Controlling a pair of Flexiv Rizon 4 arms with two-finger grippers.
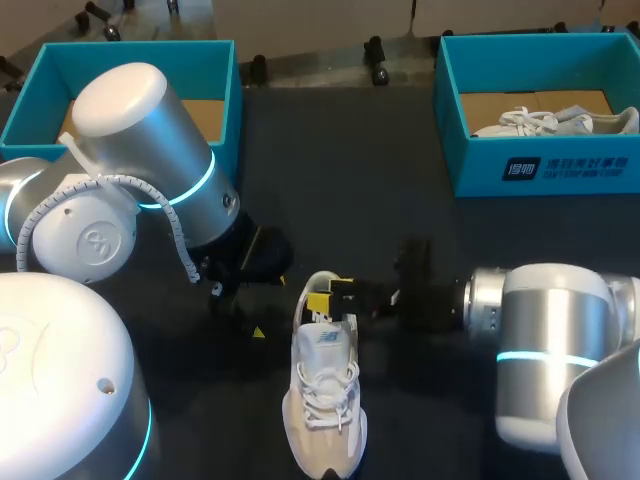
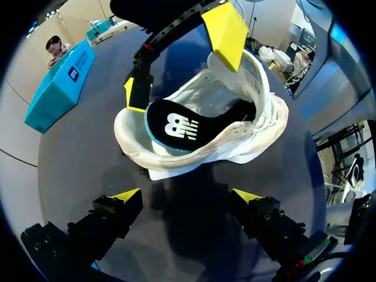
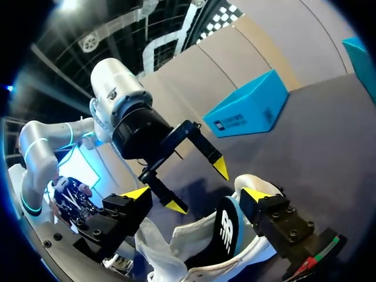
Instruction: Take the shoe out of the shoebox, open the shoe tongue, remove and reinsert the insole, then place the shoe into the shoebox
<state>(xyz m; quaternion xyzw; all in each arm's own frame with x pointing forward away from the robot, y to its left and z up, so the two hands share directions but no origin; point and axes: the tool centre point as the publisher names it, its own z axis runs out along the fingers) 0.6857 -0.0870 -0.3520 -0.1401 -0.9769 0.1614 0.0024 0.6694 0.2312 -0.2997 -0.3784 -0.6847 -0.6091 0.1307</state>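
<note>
A white shoe (image 1: 325, 400) lies on the dark table, toe towards the front edge. Its black insole (image 2: 176, 123) sits tilted in the heel opening, the heel end riding up over the collar. My right gripper (image 1: 335, 298) stands open over the shoe's heel, one yellow fingertip (image 2: 226, 32) above the opening and the other (image 2: 134, 94) outside the heel. In its own view the shoe (image 3: 194, 247) and the insole (image 3: 226, 229) lie between the right gripper (image 3: 195, 194) fingers. My left gripper (image 2: 187, 197) is open and empty, a short way from the heel.
A teal shoebox (image 1: 545, 165) at the back right holds another white shoe (image 1: 555, 122). A second teal box (image 1: 225, 100) stands at the back left, behind my left arm.
</note>
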